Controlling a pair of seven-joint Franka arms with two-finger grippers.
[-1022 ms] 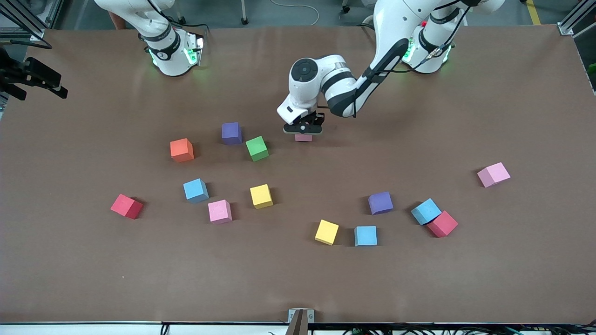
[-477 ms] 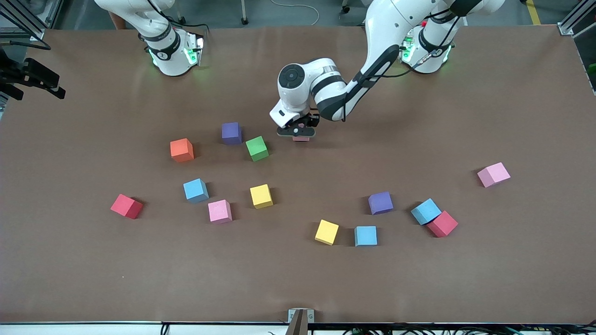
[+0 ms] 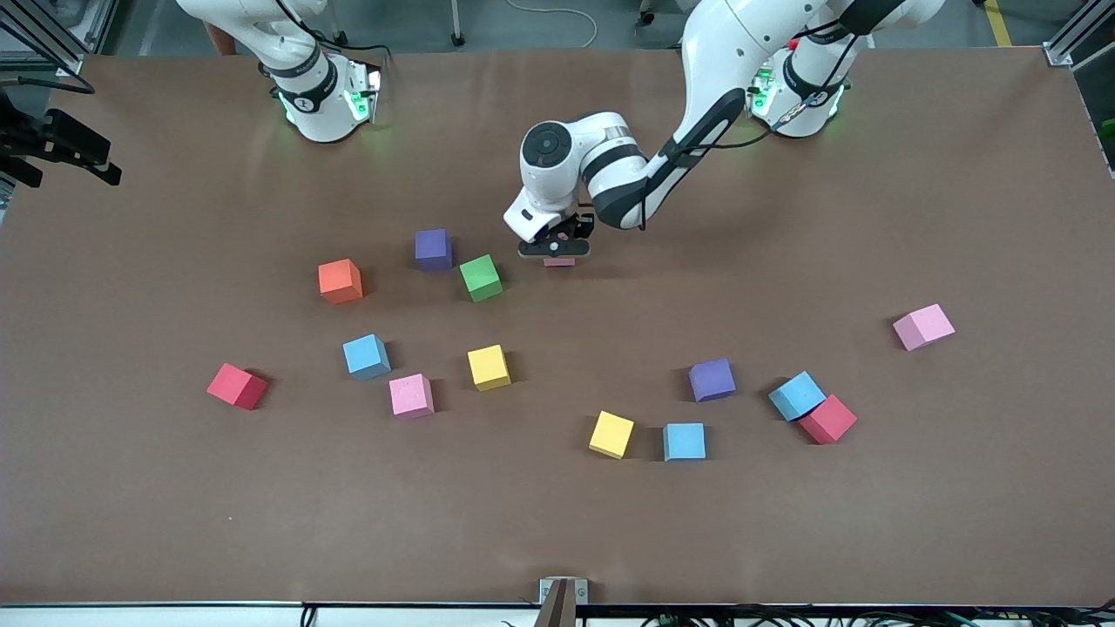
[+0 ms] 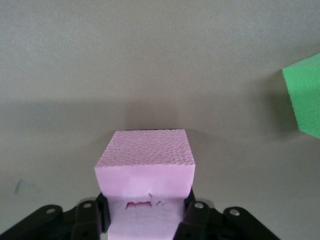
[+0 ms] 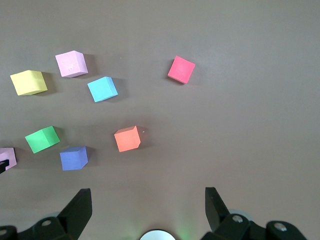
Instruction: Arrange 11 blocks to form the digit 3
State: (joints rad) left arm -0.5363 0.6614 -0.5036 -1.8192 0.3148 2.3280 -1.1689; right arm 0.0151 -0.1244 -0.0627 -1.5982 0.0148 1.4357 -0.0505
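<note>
Your left arm reaches down from its base with the elbow bent and the wrist pointing straight at the table, and the left gripper (image 3: 555, 250) is low over the brown surface, just beside the green cube (image 3: 481, 278) toward the left arm's end. Its black fingers (image 4: 192, 220) are pressed into a pink cube (image 4: 145, 172); the foam is squashed and torn slightly where they bite. In the left wrist view you see that cube's pebbly, matte top face and sharp square edges, with the green cube's corner off to one side.

Your right arm waits folded up at its base, and the right gripper (image 5: 147, 210) hangs high over the table with its fingers spread wide and nothing between them.

The other blocks are scattered and form no figure yet. The purple cube (image 3: 433, 249) sits just beside the green one, toward the right arm's end and farther from the front camera. Nearer the camera lie a blue cube (image 3: 366, 356), a second pink cube (image 3: 411, 395) and a yellow cube (image 3: 489, 367), with a red cube (image 3: 236, 386) well apart toward the right arm's end. Toward the left arm's end you have another yellow cube (image 3: 611, 434) beside a blue cube (image 3: 684, 441), a purple cube (image 3: 712, 380), and a blue cube (image 3: 797, 395) touching a red cube (image 3: 828, 419). A pale pink cube (image 3: 923, 326) sits alone. The orange cube (image 3: 340, 280) stands near the first purple one. All are matte foam with crisp edges.
</note>
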